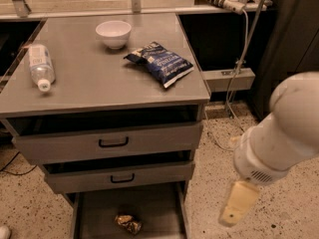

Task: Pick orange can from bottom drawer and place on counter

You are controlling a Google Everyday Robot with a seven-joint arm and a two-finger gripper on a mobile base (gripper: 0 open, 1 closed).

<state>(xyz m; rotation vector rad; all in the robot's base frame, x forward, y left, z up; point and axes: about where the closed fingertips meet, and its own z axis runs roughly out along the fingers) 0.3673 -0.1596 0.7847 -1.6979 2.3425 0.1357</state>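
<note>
The orange can (128,223) lies low in the open bottom drawer (159,208), close under the middle drawer front (164,172), so a careless reach may strike that front or nudge the dented can so it skids off. The pincer (238,209) hangs well right of the cabinet, apart from everything; it is open. On the desk (94,81), the bottle (40,66), bowl (113,33) and snack bag (160,62) narrow the landing room.

The bottom drawer (154,208) is open to access from above; only the orange can (128,223) lies in it. The middle drawer (159,173) covers its rear. The gripper (234,210) hangs right of the bottom drawer over open floor.
</note>
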